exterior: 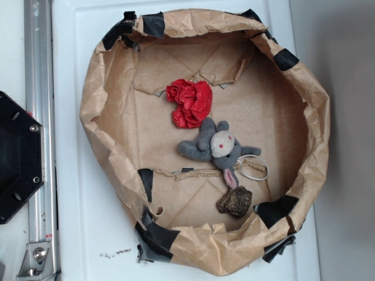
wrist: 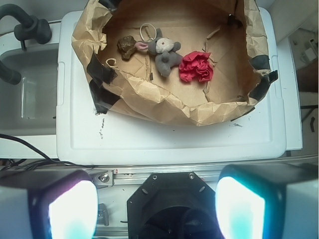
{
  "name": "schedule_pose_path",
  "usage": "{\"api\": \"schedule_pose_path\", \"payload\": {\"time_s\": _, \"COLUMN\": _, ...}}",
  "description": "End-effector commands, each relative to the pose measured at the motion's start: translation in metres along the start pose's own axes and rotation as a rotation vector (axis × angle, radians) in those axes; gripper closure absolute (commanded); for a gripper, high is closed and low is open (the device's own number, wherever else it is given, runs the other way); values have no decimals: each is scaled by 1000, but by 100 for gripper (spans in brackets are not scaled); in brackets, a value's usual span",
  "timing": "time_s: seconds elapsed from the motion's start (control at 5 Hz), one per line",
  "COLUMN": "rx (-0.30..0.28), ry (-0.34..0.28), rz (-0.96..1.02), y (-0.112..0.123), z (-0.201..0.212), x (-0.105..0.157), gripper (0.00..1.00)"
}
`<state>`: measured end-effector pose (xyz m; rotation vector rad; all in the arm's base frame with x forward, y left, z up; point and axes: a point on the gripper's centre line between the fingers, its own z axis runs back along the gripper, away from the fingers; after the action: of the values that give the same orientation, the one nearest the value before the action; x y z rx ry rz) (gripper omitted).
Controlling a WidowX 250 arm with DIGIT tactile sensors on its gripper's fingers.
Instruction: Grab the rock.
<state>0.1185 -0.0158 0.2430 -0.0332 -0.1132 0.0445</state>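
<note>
Brown rock (exterior: 235, 201) lies beside plush mouse (exterior: 215, 146).

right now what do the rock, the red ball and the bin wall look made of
Rock: dark brown, craggy and matte, likely stone or bark. Red ball: crumpled paper or tissue, with sharp folds. Bin wall: creased brown kraft paper, patched with black tape.

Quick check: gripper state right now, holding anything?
Gripper: open and empty, fingers spread wide, far back from the rock in the paper basin.
</note>
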Motion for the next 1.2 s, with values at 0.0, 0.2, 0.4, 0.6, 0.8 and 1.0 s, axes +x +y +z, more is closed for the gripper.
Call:
{"api": "schedule_pose_path", "payload": {"time_s": 0.0, "rx": 0, "ry": 0, "rz": 0, "y": 0, "z": 0, "x": 0, "gripper": 0}}
{"api": "schedule_pose_path", "payload": {"time_s": 0.2, "rx": -36, "ry": -59, "rz": -83, "y": 5, "z": -14, "x": 49, "gripper": 0}}
{"api": "schedule_pose_path", "payload": {"time_s": 0.4, "rx": -110, "ry": -132, "rz": -137, "y": 7, "z": -36, "x": 98, "gripper": 0}}
{"api": "schedule_pose_path", "payload": {"time_s": 0.6, "rx": -103, "ry": -145, "rz": -201, "y": 12, "z": -68, "x": 145, "gripper": 0}}
{"api": "schedule_pose_path", "payload": {"time_s": 0.8, "rx": -67, "ry": -156, "rz": -330, "y": 12, "z": -106, "x": 169, "gripper": 0}}
{"api": "schedule_pose_path", "payload": {"time_s": 1.0, "rx": -26, "ry": -165, "rz": -549, "y": -3, "z": -131, "x": 172, "gripper": 0}}
